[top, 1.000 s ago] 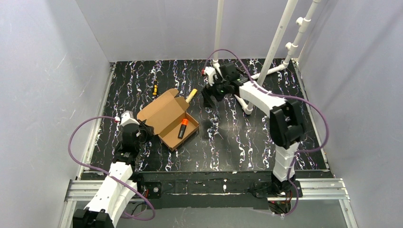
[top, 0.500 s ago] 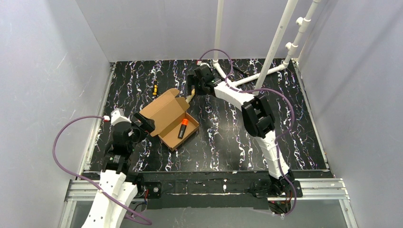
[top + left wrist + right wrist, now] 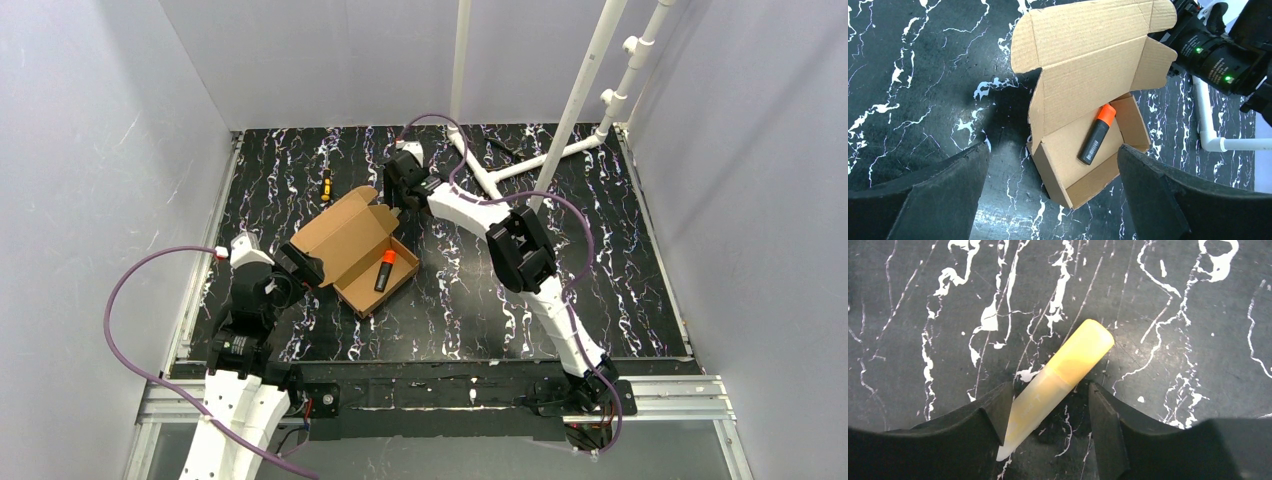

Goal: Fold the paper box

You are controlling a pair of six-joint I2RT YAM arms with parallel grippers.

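Note:
The paper box [image 3: 352, 243] is brown cardboard and stands open left of centre, its lid [image 3: 1088, 45] tilted back and its tray [image 3: 1068, 162] facing up. An orange-capped dark marker [image 3: 1096, 135] lies in the tray. My left gripper [image 3: 303, 265] is at the box's near left, open, and the left wrist view shows its fingers [image 3: 933, 195] apart from the cardboard. My right gripper [image 3: 1050, 415] is behind the box, open and straddling a yellow highlighter [image 3: 1063, 370] on the table. Its left finger touches the highlighter, and a gap remains at the right finger.
A small yellow-and-black object [image 3: 326, 185] lies behind the box on the left. White pipe legs [image 3: 500, 170] spread over the back of the black marbled table [image 3: 480, 290], with upright poles [image 3: 585, 90]. Grey walls close in on both sides.
My left gripper opened and drew back from the box's left side. My right arm swung left to the yellow highlighter, and its jaws have narrowed around it.

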